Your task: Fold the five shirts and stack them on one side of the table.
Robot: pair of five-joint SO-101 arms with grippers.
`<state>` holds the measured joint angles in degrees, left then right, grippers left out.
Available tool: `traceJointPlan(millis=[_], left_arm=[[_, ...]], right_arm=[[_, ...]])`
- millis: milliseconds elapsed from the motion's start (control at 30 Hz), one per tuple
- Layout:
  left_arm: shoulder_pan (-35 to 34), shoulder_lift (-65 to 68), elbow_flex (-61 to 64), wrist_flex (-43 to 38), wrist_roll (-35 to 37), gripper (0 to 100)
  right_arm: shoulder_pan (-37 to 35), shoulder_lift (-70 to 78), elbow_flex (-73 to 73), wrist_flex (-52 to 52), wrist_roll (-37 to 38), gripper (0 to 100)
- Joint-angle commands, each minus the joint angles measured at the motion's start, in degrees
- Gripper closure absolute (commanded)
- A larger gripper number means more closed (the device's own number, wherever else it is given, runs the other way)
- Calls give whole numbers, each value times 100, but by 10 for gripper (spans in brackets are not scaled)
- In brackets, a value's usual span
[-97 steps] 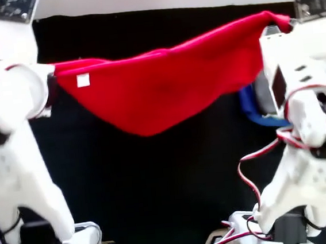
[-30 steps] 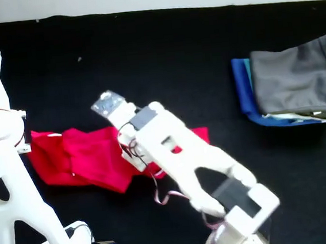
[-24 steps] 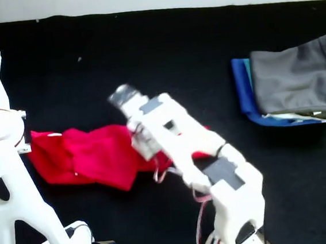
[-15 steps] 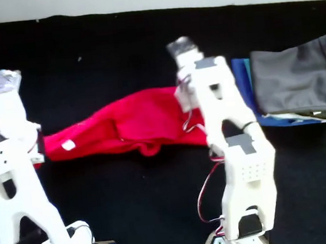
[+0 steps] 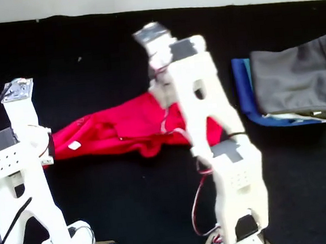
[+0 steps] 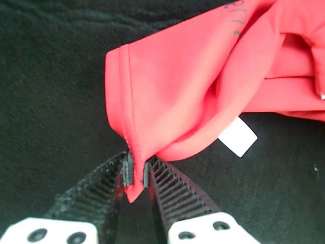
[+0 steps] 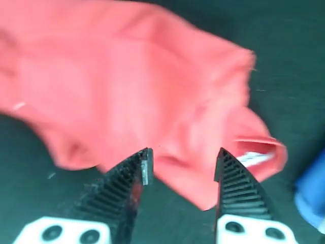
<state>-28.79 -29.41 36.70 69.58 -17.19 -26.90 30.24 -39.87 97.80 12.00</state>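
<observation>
Across the middle of the black counter (image 5: 87,54) lies the red shirt (image 5: 123,128), bunched and twisted; to fold it well, its right end likely needs gripping at a corner so both ends can be pulled taut and laid flat. The left claw (image 6: 136,175) is clamped on a hem corner at the shirt's left end. The right claw (image 7: 182,165) hangs just above its right part, jaws apart, empty. Folded shirts (image 5: 295,83) sit stacked at right.

Room to pass along the far strip of table (image 5: 75,49), behind everything. Red shirt (image 5: 118,132) stretches across the middle, from my left arm (image 5: 17,165) to my right arm (image 5: 208,109), which lies over its end and bars the way to the folded stack (image 5: 295,80) at the right. Near strip before the shirt: passable.
</observation>
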Motion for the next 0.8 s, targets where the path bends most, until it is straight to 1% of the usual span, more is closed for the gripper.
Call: traceJointPlan(millis=[0,133,367,500,633,767], left_arm=[[101,-75,-40,-97,-9,992],[84,-75,-40,-97,-9,992],[75,-75,-40,-97,-18,992],[75,-75,-40,-97,-18,992],[75,-75,-40,-97,-18,992],[101,-75,-40,-97,-9,992]], right_arm=[[-567,-242,154,-22,62,796],[-664,242,356,-233,62,796],[-558,1015,356,-92,62,796],[-549,1095,382,-48,62,796],[-453,1086,356,277,62,796],[-180,1130,409,303,88,796]])
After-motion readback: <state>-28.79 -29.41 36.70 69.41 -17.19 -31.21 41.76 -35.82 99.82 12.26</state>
